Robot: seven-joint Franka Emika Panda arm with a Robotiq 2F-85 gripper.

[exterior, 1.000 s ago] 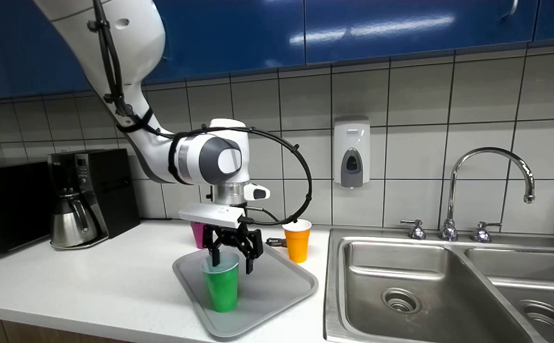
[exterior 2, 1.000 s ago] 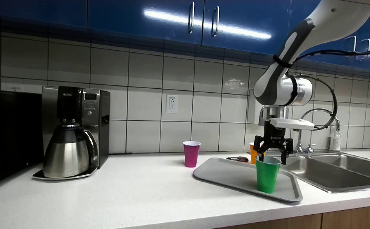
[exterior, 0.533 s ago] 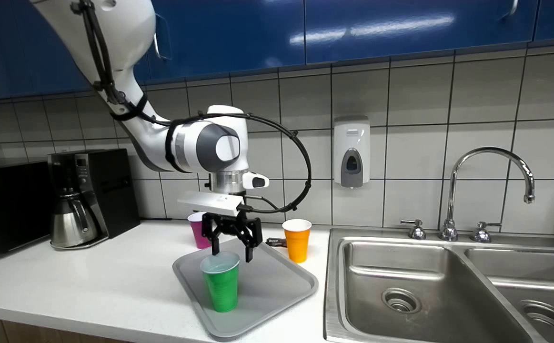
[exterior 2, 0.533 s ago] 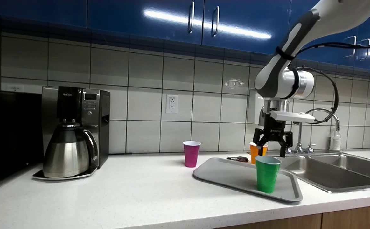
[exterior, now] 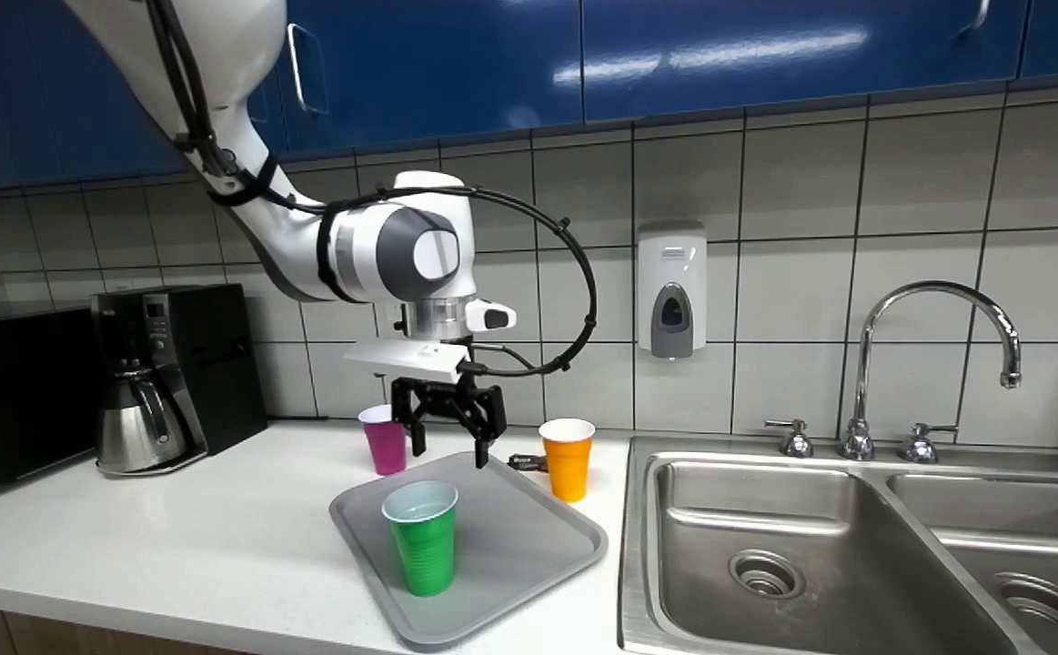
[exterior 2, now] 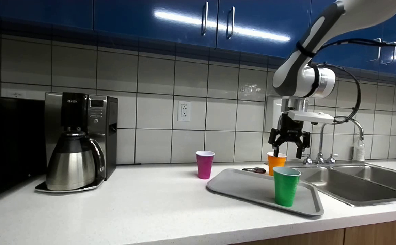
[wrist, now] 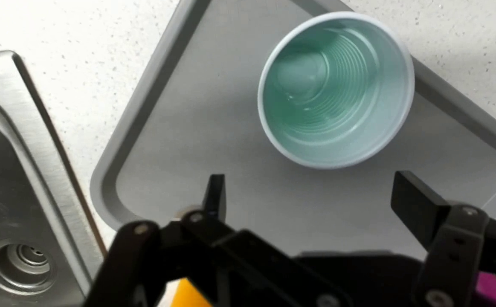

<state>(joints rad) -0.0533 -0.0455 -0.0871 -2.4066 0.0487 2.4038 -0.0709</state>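
Note:
My gripper is open and empty, pointing down above the grey tray. In an exterior view the gripper hangs higher than the rim of the green cup, apart from it. The green cup stands upright on the tray and is the nearest thing to the gripper. In the wrist view the cup's pale inside shows beyond the wide-apart fingers, with bare tray between them. An orange cup and a magenta cup stand upright on the counter behind the tray.
A small dark object lies behind the tray. The steel sink with its faucet is beside the tray. A coffee maker stands at the other end. A soap dispenser hangs on the tiles. Blue cabinets are overhead.
The gripper has risen straight up from the green cup, where one finger reached into or over its rim. It stays open. The cup and tray have not moved.

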